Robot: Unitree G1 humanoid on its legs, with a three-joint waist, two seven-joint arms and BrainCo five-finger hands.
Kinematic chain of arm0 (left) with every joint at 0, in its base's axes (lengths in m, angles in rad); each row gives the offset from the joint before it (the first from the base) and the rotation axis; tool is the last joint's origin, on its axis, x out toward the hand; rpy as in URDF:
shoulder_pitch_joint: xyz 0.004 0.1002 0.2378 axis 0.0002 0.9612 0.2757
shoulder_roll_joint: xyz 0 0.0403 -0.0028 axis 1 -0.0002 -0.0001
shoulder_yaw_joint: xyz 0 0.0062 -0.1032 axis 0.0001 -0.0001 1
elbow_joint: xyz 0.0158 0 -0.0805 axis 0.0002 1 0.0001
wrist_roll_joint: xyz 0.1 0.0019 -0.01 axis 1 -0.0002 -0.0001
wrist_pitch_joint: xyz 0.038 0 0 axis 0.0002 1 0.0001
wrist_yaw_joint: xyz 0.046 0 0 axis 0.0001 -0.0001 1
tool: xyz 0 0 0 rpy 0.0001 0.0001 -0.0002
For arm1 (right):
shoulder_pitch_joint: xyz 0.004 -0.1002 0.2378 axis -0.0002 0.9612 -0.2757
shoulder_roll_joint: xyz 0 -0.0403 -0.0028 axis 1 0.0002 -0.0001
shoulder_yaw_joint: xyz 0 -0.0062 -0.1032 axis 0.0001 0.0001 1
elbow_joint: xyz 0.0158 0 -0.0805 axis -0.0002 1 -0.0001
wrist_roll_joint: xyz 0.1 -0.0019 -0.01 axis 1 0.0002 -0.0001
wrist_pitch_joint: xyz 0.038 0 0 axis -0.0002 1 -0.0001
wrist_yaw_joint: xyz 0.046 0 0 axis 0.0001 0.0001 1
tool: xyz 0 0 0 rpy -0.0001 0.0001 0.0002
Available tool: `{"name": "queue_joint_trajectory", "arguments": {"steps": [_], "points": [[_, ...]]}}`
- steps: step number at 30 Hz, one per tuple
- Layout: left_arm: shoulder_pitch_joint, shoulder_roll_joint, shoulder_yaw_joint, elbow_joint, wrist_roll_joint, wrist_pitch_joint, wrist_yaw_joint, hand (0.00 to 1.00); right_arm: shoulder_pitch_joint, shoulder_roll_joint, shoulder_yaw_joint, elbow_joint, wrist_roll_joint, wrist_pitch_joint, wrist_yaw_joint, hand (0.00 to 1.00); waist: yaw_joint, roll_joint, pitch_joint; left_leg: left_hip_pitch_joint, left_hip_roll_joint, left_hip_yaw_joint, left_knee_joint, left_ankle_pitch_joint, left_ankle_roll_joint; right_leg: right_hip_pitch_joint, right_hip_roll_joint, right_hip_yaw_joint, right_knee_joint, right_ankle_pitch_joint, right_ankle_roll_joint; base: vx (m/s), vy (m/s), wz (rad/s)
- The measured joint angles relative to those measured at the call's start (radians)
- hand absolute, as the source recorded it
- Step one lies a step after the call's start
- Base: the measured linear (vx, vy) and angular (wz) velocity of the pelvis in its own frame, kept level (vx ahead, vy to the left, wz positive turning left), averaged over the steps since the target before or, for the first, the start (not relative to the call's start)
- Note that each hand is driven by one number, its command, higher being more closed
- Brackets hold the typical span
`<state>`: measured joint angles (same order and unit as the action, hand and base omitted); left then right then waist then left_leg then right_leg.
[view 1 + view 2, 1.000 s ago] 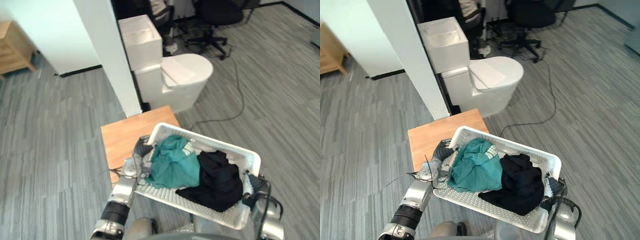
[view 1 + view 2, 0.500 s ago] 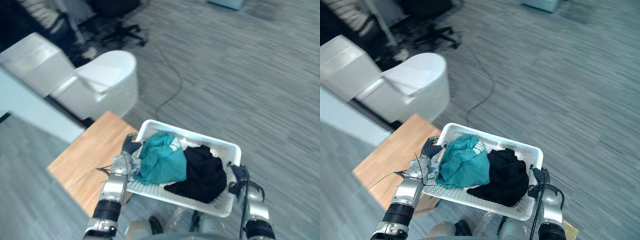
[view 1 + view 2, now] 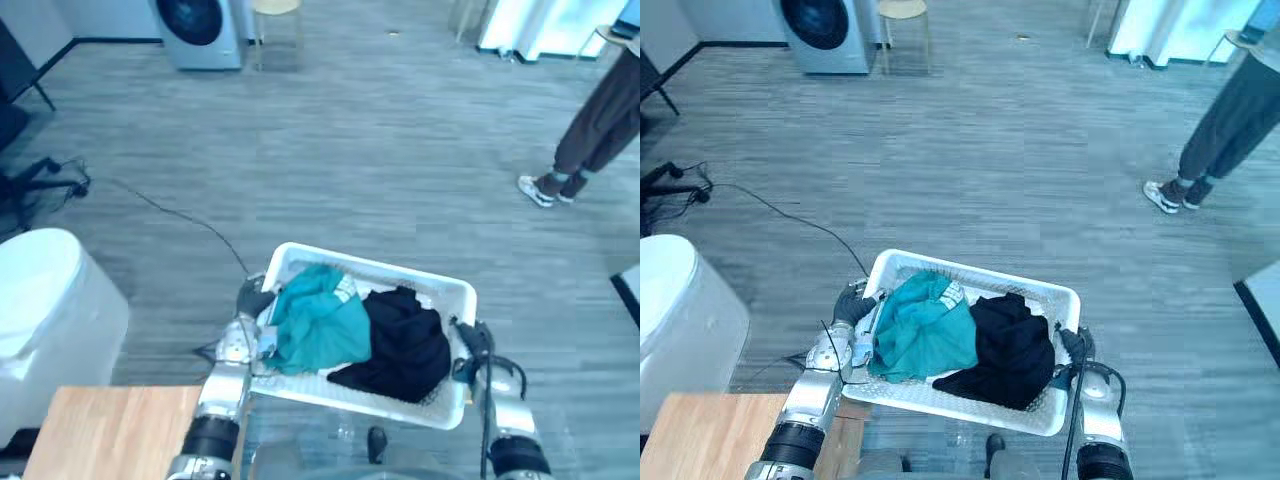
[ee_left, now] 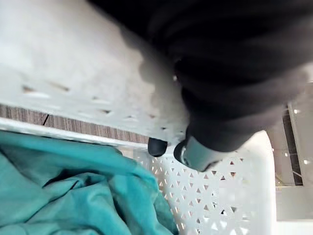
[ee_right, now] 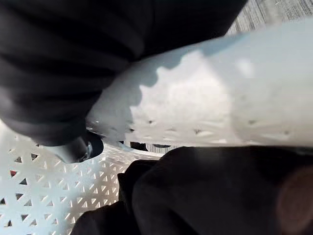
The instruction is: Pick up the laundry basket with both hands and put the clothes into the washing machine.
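The grey front-loading washing machine with the dark round door (image 3: 200, 28) stands far ahead of the left hand (image 3: 251, 300), well apart from it across the grey carpet floor, and a person in dark trousers (image 3: 592, 120) stands far ahead of the right hand (image 3: 468, 343). Between the two hands hangs the white perforated plastic laundry basket (image 3: 372, 266), carried in the air with nothing under it. Each hand is closed on one short end of it: in the wrist views we see dark-tipped fingers (image 4: 157, 146) hooked over the rim on the left, and one finger (image 5: 77, 148) reaching inside the wall on the right. Inside the basket, the crumpled teal cloth (image 3: 318, 328) lies just beside the left hand, and the crumpled black garment (image 3: 402, 348) lies just beside the right hand; the two touch in the middle. We judge the basket to be light and rather stiff, but its thin walls may bend, so the rims at both ends are the proper place to hold. The clothes are soft and loose, and they may slide if one hand drops lower than the other.
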<state>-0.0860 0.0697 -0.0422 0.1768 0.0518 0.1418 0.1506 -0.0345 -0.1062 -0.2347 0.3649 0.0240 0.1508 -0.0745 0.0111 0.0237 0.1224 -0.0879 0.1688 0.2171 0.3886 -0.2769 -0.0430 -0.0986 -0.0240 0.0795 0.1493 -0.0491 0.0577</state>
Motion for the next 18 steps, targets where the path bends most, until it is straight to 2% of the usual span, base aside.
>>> {"name": "queue_joint_trajectory", "arguments": {"steps": [2, 8, 9, 10, 11, 12, 13, 14, 16, 18], "points": [[0.0, -0.004, 0.001, -0.021, 0.002, 0.0, 0.007, 1.0, 0.002, 0.003, 0.001, -0.023, 0.0, 0.0, -0.011, 1.0, -0.001, 0.004, 0.0, 0.006, -0.016, 0.022, -0.007, 0.007, 0.008, 0.006, -0.019, 0.012, -0.024, 0.013, 0.014, 0.0, 0.149, -0.19], [0.006, -0.002, 0.003, -0.03, 0.01, 0.0, 0.01, 1.0, 0.038, 0.024, -0.001, -0.078, -0.005, -0.002, -0.014, 1.0, 0.003, 0.004, 0.0, 0.0, 0.0, 0.021, 0.03, 0.006, 0.006, 0.038, -0.014, 0.004, -0.067, 0.015, 0.007, 0.0, 0.029, 0.01], [0.018, -0.005, 0.004, -0.034, 0.01, 0.0, 0.009, 1.0, 0.047, 0.031, 0.0, -0.085, -0.009, -0.001, -0.016, 1.0, 0.004, 0.007, 0.003, -0.042, 0.027, 0.023, 0.133, 0.006, 0.006, 0.049, -0.01, 0.005, -0.076, 0.007, -0.004, 0.01, -0.001, -0.17], [0.05, -0.015, 0.005, -0.056, 0.01, 0.0, 0.01, 1.0, 0.071, 0.035, 0.0, -0.125, -0.018, 0.006, -0.019, 1.0, 0.006, 0.026, 0.014, -0.094, 0.068, 0.015, 0.29, 0.011, 0.011, 0.07, 0.014, 0.006, -0.075, 0.002, -0.009, 0.02, 0.005, -0.21], [0.067, -0.022, 0.005, -0.067, 0.009, 0.0, 0.01, 1.0, 0.087, 0.035, 0.001, -0.15, -0.022, 0.008, -0.019, 1.0, 0.006, 0.038, 0.021, -0.115, 0.089, 0.004, 0.362, 0.021, 0.027, 0.083, 0.027, 0.006, -0.071, -0.005, -0.013, 0.02, 0.018, -0.19], [0.085, -0.033, 0.005, -0.08, 0.008, 0.0, 0.01, 1.0, 0.114, 0.037, 0.002, -0.184, -0.026, 0.011, -0.019, 1.0, 0.006, 0.046, 0.025, -0.146, 0.106, -0.016, 0.448, 0.058, 0.037, 0.097, 0.038, 0.008, -0.061, -0.018, -0.021, 0.04, 0.035, -0.1], [0.104, -0.037, 0.005, -0.098, 0.009, 0.0, 0.01, 1.0, 0.132, 0.044, 0.002, -0.207, -0.027, 0.012, -0.02, 1.0, 0.006, 0.04, 0.025, -0.172, 0.11, -0.033, 0.505, 0.111, 0.03, 0.11, 0.034, 0.012, -0.064, -0.03, -0.036, 0.07, 0.068, -0.09], [0.113, -0.033, 0.004, -0.116, 0.008, -0.002, 0.01, 1.0, 0.146, 0.058, 0.002, -0.24, -0.034, 0.012, -0.023, 1.0, 0.007, 0.014, 0.029, -0.223, 0.104, -0.035, 0.554, 0.161, 0.024, 0.115, 0.013, 0.016, -0.069, -0.035, -0.043, 0.1, 0.072, -0.02], [0.095, -0.044, 0.004, -0.121, 0.007, -0.009, 0.009, 1.0, 0.147, 0.047, -0.007, -0.276, -0.035, 0.012, -0.04, 1.0, 0.001, 0.004, 0.03, -0.263, 0.059, -0.052, 0.439, 0.086, 0.028, 0.107, -0.019, 0.025, -0.082, -0.037, -0.04, 0.17, 0.11, 0.23], [0.089, -0.055, 0.0, -0.121, 0.007, -0.01, 0.008, 1.0, 0.137, 0.033, -0.017, -0.275, -0.035, 0.013, -0.041, 1.0, 0.006, 0.002, 0.032, -0.29, 0.021, -0.068, 0.27, 0.079, 0.017, 0.107, -0.054, 0.025, -0.082, -0.052, -0.018, 0.17, 0.182, 0.19]]}}
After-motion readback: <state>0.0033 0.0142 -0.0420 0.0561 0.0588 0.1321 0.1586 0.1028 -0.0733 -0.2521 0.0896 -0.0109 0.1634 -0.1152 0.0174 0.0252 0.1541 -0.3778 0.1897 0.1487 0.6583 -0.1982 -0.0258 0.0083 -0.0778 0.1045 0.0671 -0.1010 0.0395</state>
